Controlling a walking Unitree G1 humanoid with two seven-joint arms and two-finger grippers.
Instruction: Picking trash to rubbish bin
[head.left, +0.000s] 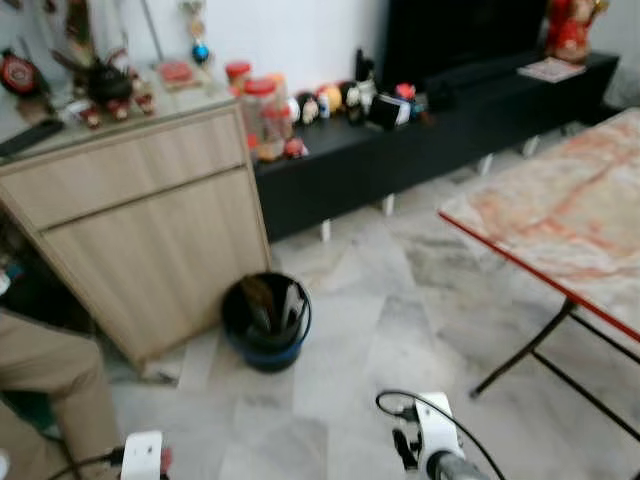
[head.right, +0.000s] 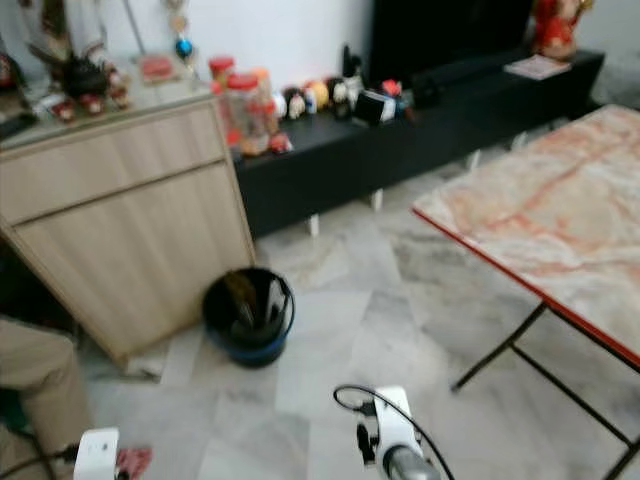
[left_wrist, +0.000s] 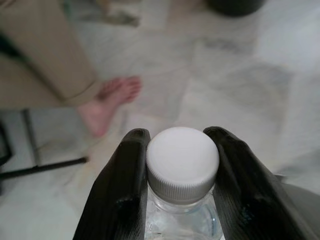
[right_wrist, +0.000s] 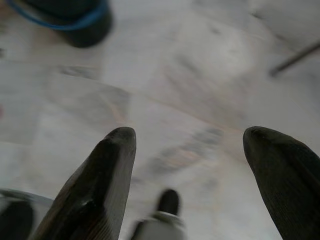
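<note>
Bottle (left_wrist: 182, 175) clamped in left claw (left_wrist: 181, 165).

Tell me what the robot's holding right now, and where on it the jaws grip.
The left gripper holds a clear bottle by its white cap; the right gripper holds nothing.

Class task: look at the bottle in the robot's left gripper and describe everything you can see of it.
The bottle looks like clear plastic, with a white, ribbed screw cap closed on its neck. What shows of it is the cap, the neck and the top of the shoulder; whether it holds liquid cannot be told. The left gripper clamps it, one black finger pressed to each side at the cap and neck. It hangs above the pale marble floor.
</note>
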